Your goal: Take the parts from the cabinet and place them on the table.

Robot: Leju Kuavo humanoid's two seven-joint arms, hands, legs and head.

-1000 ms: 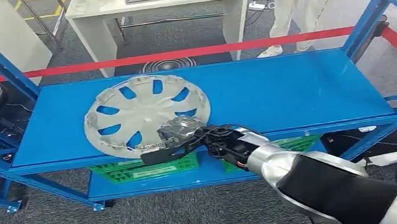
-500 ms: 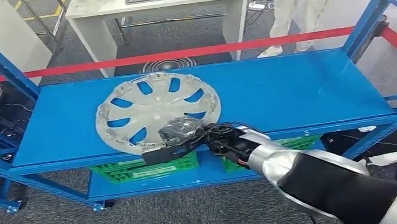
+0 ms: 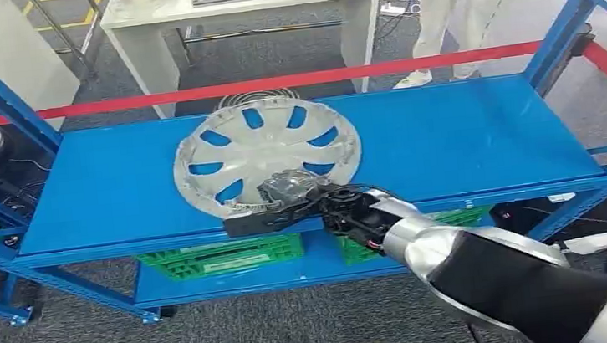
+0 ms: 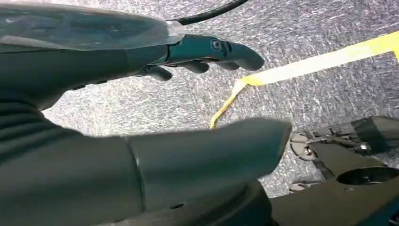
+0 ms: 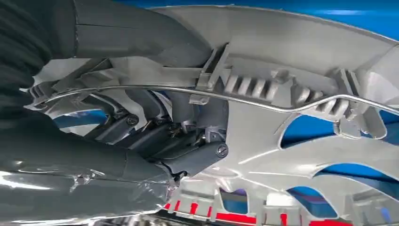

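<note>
A silver wheel cover (image 3: 266, 151) with several spoke openings stands tilted on the blue cabinet shelf (image 3: 465, 139), its far rim raised. My right hand (image 3: 286, 200) grips its near rim at the shelf's front edge, and the silver arm comes in from the lower right. In the right wrist view the dark fingers (image 5: 188, 155) hook through the ribbed back of the wheel cover (image 5: 301, 61), with the thumb on the other side. My left hand (image 4: 141, 169) hangs over the grey carpet with its fingers apart and nothing in it.
Green crates (image 3: 220, 257) sit on the lower shelf. Blue uprights (image 3: 579, 10) frame the cabinet at both ends. Behind it run a red barrier tape (image 3: 275, 82), a white table (image 3: 242, 9) and a person in white (image 3: 469, 4). Yellow floor tape (image 4: 320, 61) lies below my left hand.
The wheel cover has shifted to the right along the shelf and tipped up more, with my right hand holding its near rim and moving slightly right with it.
</note>
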